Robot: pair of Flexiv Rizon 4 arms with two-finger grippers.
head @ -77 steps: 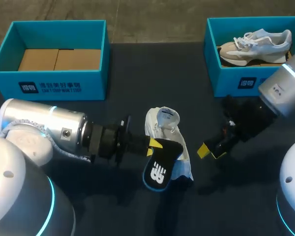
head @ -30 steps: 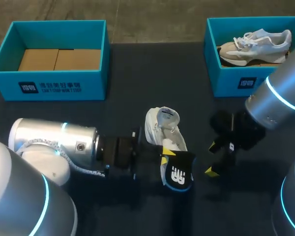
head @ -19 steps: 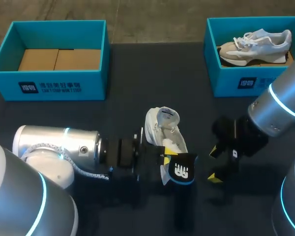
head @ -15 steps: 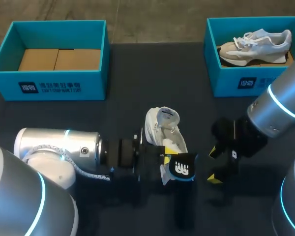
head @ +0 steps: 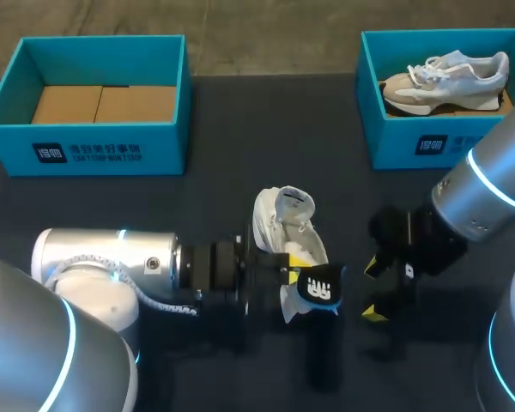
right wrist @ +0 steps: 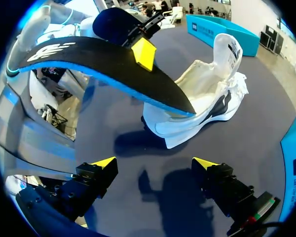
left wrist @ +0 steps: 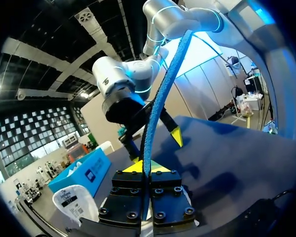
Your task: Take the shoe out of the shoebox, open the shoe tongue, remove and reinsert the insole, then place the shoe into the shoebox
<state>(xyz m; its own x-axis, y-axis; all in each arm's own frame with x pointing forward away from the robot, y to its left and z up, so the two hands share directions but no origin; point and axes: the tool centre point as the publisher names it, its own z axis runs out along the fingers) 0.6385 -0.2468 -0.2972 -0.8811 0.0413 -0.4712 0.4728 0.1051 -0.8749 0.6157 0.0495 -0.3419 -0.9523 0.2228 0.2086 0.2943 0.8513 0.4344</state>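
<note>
Some of the shoe (head: 285, 221) behind the insole (head: 319, 290)

Your landmark: white shoe (head: 285, 225), on its sole, tongue pulled up. Black insole (head: 319, 290): blue-edged, out of shoe, raised just beside it, pinched in left gripper (head: 290, 268). Teal shoebox (head: 94, 150): well apart from shoe, open, cardboard floor showing.

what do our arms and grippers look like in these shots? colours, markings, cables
Left arm and right arm: silver cylindrical links, white rounded housings, cyan light rings, black wrist sections. A grey coiled cable loops near the left wrist. Left gripper and right gripper: black blocky fingers with bright yellow wedge tips; screw heads show on the left's.
</note>
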